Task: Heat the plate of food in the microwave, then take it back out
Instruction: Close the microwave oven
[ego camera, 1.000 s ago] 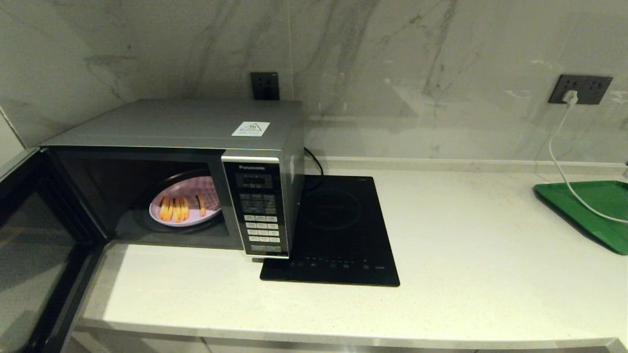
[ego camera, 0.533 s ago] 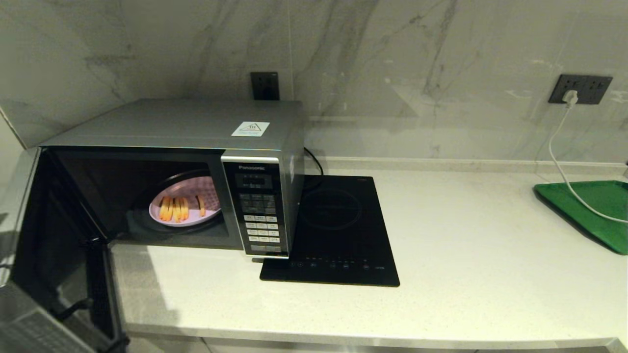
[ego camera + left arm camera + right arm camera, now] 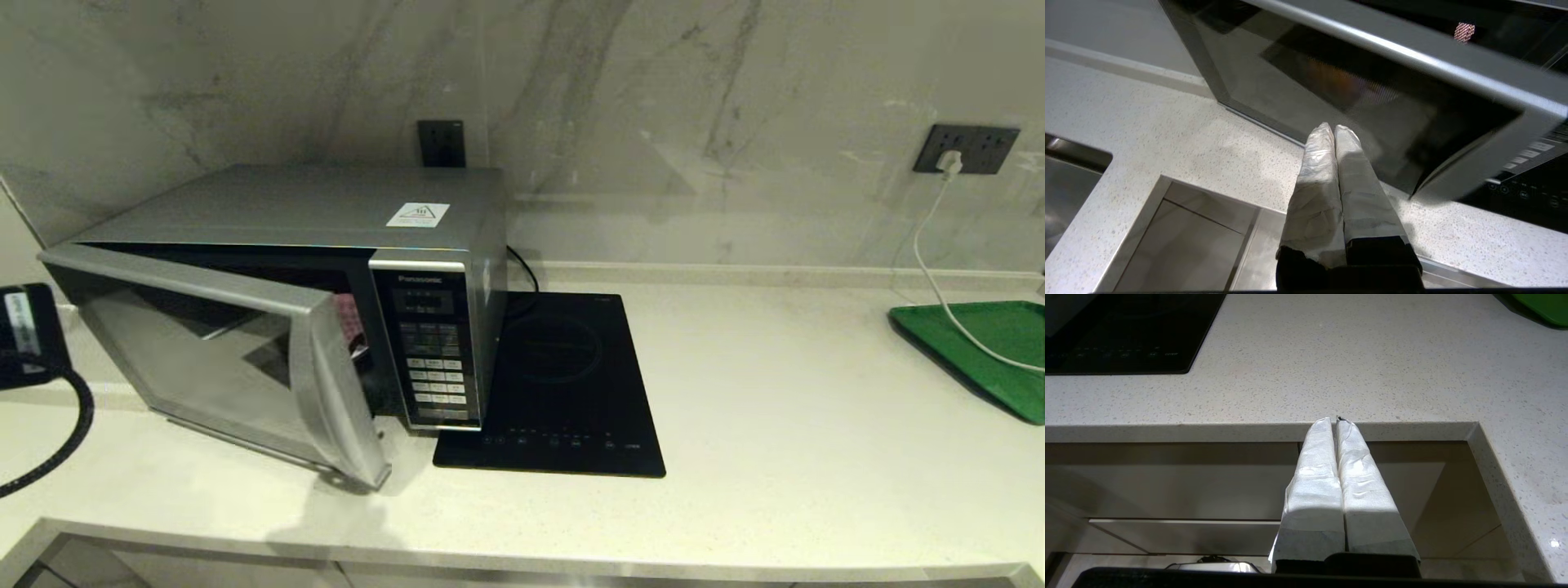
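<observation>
Head: microwave [image 3: 326, 269] on worktop [image 3: 775, 425], door [image 3: 229, 359] ajar; plate of food [image 3: 349, 314] a sliver in the gap. Left wrist: left gripper [image 3: 1334, 132] fingers clenched, empty, door at 12 o'clock, contact unclear. Right wrist: right gripper [image 3: 1336, 421] clenched, empty, at worktop edge.

Dim, soft overhead light; glare on the door [image 3: 220, 359], which blurs in the left wrist view; shadow at 6 o'clock.

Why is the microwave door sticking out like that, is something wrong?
Nothing looks broken or spilled. The microwave door is only partly shut, angled out over the counter, with a sliver of the plate of food showing in the gap. The left gripper, fingers together, sits at the door glass.
</observation>
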### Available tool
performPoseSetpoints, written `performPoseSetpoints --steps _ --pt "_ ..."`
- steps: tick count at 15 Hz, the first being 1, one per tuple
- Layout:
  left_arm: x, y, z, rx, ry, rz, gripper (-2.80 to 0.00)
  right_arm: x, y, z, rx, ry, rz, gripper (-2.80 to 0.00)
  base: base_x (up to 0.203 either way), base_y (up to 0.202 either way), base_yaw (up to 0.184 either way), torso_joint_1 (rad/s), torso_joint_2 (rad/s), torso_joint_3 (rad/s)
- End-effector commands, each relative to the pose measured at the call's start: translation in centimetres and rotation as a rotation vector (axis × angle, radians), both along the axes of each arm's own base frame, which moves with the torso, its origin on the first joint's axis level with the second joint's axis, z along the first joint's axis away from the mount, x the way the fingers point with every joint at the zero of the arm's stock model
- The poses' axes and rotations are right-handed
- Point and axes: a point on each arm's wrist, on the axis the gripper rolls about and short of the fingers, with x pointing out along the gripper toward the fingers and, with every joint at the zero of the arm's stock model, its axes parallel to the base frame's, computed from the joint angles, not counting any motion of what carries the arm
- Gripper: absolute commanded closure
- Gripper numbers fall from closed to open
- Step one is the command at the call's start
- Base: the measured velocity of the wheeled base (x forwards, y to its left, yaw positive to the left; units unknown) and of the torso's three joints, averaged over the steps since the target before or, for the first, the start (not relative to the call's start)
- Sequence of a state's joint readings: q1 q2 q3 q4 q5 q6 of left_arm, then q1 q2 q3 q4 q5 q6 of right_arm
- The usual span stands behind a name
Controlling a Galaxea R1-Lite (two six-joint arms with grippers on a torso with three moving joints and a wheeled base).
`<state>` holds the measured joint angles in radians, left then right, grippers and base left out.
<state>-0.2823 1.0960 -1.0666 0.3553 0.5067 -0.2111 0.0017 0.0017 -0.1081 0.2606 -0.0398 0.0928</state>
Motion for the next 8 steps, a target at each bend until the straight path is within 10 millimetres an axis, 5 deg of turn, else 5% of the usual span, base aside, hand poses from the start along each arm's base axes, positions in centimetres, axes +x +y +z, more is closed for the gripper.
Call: performPoseSetpoints --steps 1,8 --pt "-0.9 0.3 0.5 -0.010 -0.034 0.001 0.00 0.0 0.0 0.0 0.001 0.001 0.000 0.00 0.000 0.000 0.000 0.000 0.00 0.000" --pt "-0.8 -1.3 -0.7 0.017 0.025 -0.135 0.00 0.0 0.0 0.0 0.001 0.001 0.000 0.00 0.000 0.000 0.000 0.000 0.00 0.000"
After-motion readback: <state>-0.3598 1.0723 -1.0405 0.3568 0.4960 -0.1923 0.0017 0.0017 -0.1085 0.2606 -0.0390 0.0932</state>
